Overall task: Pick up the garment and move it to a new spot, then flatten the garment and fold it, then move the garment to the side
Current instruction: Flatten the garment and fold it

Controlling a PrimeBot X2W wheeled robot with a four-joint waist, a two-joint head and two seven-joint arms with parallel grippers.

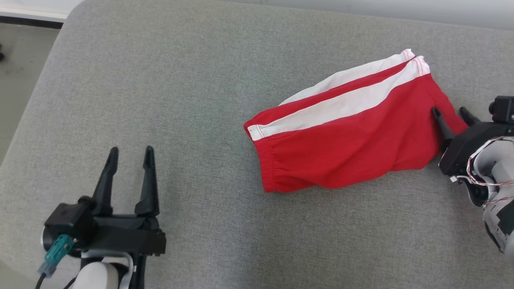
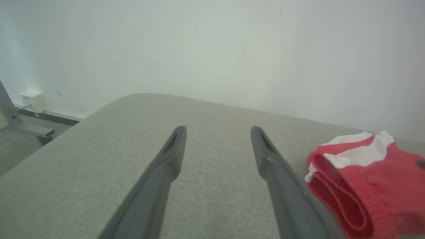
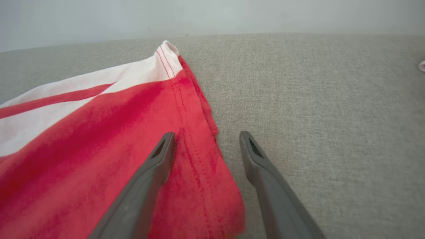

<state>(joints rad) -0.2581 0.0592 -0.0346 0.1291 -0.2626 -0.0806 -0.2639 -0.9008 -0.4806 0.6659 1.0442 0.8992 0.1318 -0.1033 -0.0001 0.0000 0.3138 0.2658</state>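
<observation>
The garment (image 1: 349, 136) is a pair of red shorts with white side stripes, folded and lying at the right of a grey padded surface (image 1: 192, 100). My right gripper (image 1: 451, 114) is open at the garment's right edge, one finger over the red hem (image 3: 199, 159) and the other over bare fabric. Nothing is pinched between its fingers (image 3: 156, 169). My left gripper (image 1: 130, 154) stands open at the lower left, well apart from the garment. In the left wrist view the elastic waistband (image 2: 345, 199) lies to the right of my left gripper (image 2: 217, 132).
The grey surface ends in a rounded corner at the upper left (image 1: 68, 20), with floor (image 1: 20, 68) beyond. A pale wall (image 2: 212, 49) runs behind the far edge. A white box (image 2: 33, 101) and a metal frame foot (image 2: 30, 129) sit on the floor by the wall.
</observation>
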